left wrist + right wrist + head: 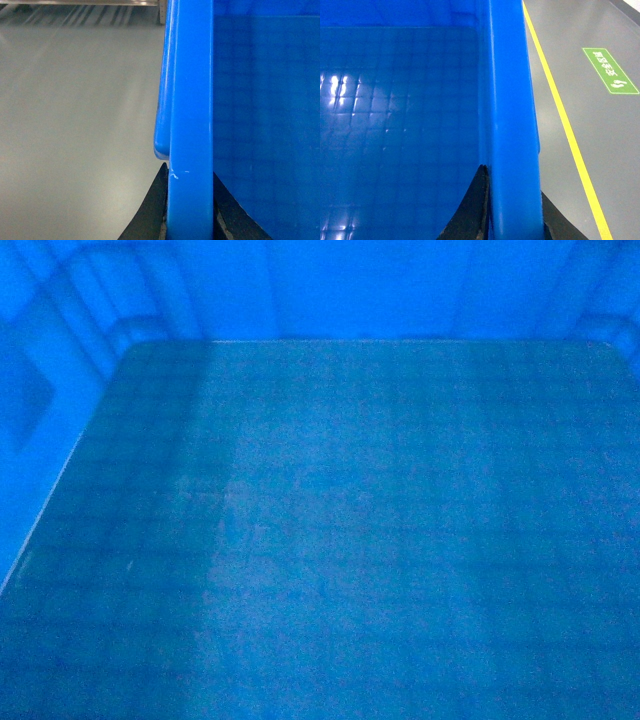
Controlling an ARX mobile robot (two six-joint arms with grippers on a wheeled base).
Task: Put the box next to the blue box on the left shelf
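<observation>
We see the box (330,530) filling the whole head view: its floor, marked with a faint square grid, takes up most of the frame, the far inner wall runs along the top, and a side wall slants down the left edge.

In the left wrist view, the box's thick rim stands as a bright vertical band through the middle of the frame, with the inside of the box to its right and grey floor (75,125) to its left. Our left gripper (189,215) sits at the bottom centre, its two dark fingers (150,212) pressed one on each side of the rim, so it is closed on the box wall. A small white scuff shows on the rim just above the fingers. At the top left of this frame we can make out pale slatted lines, too blurred to identify.

In the right wrist view, the gridded floor of the box fills the left half, with light glinting off it at the left edge, and the opposite rim rises through the centre. Our right gripper (512,215) clamps that rim the same way, one dark finger inside the box and one outside. To the right of the rim lies grey floor crossed by a yellow line (565,125) running diagonally, and a green sign (610,71) with white characters sits at the upper right.
</observation>
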